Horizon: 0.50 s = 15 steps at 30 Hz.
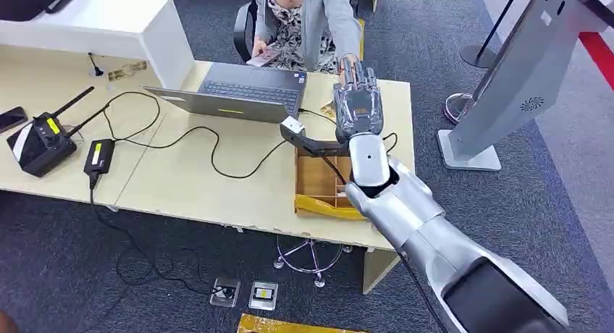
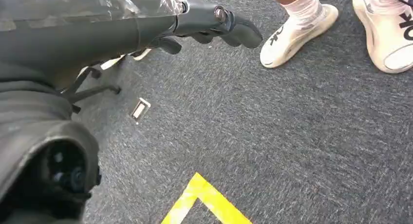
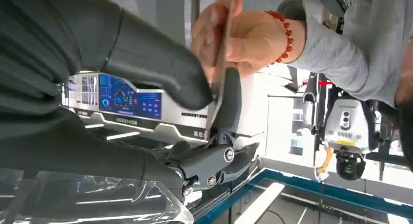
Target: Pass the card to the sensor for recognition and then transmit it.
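The thin, flat grey card [image 3: 221,63] stood edge-on between the thick grey thumb and a dark finger of the robot's right hand [image 3: 214,95], which pinched it near its lower part while a person's hand [image 3: 243,36] with a red bead bracelet closed on its upper part. I judged the card light, stiff and slick, easy to slip from a loose pinch, so best taken flat on both faces, near an edge away from the other holder's fingers.

From beside the light wooden counter [image 1: 181,181], the nearest thing was the robot's silver right arm [image 1: 413,217], stretched over an open wooden box [image 1: 318,177] at the counter's edge. Beyond that lay a grey laptop [image 1: 246,94] with black cables, and farther left a black radio unit [image 1: 40,141]. The seated person in a grey cardigan [image 1: 318,22] was at the far side. A grey slanted kiosk stand [image 1: 507,87] stood well apart on the carpet. The left hand [image 2: 214,24] hung over the floor, fingers stretched out and holding nothing.
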Motion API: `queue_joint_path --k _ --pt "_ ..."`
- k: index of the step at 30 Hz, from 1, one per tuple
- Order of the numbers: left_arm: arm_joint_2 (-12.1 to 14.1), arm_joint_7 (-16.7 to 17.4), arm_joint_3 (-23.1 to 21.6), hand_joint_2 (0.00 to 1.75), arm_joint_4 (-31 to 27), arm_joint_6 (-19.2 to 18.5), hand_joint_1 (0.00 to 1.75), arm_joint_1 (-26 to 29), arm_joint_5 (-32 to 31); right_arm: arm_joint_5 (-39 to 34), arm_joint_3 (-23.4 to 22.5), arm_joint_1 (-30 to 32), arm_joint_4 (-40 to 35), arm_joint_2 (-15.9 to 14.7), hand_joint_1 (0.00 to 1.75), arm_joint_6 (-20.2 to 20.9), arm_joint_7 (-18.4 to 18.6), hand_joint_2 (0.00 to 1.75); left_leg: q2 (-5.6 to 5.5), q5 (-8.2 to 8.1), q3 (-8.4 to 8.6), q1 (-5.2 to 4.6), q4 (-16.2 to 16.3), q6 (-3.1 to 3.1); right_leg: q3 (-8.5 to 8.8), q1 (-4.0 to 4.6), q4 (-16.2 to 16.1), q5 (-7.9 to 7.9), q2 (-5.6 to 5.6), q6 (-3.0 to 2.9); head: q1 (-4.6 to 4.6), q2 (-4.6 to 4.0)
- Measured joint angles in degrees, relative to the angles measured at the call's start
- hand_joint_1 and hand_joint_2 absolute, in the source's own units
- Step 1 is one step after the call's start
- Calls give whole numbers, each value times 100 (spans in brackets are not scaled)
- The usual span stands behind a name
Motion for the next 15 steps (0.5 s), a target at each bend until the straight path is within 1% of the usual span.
queue_joint_path --k 7,9,11,12,13,15 --pt "-4 -35 2 0 0 46 0 39 20 109 63 -27 81 90 0 30 63 0 0 0 0 0 0 0 -1 0 0 0 0 0 0 0" --pt "-7 -37 2 0 0 50 0 48 22 120 66 -28 81 87 0 44 -11 0 0 0 0 0 0 0 0 0 0 0 -1 0 2 0" --pt "-7 -42 2 0 0 52 0 63 39 46 66 -28 89 94 0 27 -166 0 0 0 1 0 0 0 -1 0 0 0 0 0 2 0" --pt "-7 -44 4 0 0 50 0 71 39 19 66 -27 96 94 0 -46 -186 0 0 0 1 0 0 0 -1 0 -1 0 0 0 2 0" --pt "-11 -50 4 0 0 50 0 81 53 -93 66 -25 98 87 0 -272 -227 0 0 0 1 0 1 0 -2 0 -1 0 -1 0 2 0" --pt "-20 -57 4 0 0 50 0 119 57 -456 22 -23 100 61 0 -976 -457 0 1 0 3 0 1 0 -3 0 -2 0 2 0 2 0"
